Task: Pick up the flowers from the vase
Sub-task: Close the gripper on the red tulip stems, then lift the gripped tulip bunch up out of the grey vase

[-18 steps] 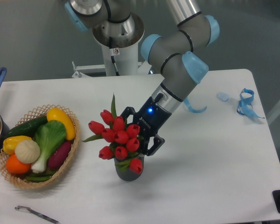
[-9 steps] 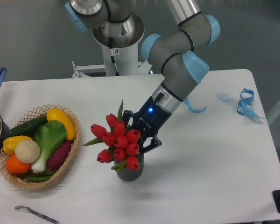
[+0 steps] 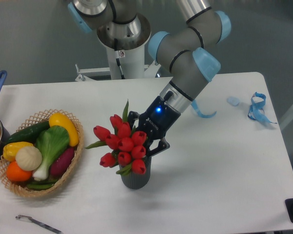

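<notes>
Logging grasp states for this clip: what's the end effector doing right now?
End effector: closed around the flowers behind the buds; the bunch's lower end is still at the mouth of the vase.

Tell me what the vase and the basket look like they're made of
The vase looks like dark grey matte plastic or ceramic; it has a dull surface with no glare, so I can't tell which. The basket looks like woven wicker, going by its tan interlaced strands and scalloped rim.
</notes>
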`<state>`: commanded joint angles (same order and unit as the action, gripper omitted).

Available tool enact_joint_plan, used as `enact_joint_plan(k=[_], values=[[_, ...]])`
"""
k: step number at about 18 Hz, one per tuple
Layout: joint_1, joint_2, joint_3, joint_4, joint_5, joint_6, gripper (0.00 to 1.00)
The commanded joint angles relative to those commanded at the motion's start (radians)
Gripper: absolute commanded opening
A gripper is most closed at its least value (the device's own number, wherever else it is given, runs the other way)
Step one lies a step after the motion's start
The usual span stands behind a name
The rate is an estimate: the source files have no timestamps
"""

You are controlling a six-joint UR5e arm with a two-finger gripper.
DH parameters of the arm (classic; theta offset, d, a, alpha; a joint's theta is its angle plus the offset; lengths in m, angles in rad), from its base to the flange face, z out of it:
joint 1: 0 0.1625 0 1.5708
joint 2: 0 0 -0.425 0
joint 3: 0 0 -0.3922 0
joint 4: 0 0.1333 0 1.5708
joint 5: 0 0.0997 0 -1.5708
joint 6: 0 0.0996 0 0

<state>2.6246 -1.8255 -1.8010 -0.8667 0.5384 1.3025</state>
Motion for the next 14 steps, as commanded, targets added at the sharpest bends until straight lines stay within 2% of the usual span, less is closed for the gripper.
enact_joint_plan(k=[14], values=[[0.002,0.046,0.072,0.0,-0.043,-0.147,0.44]])
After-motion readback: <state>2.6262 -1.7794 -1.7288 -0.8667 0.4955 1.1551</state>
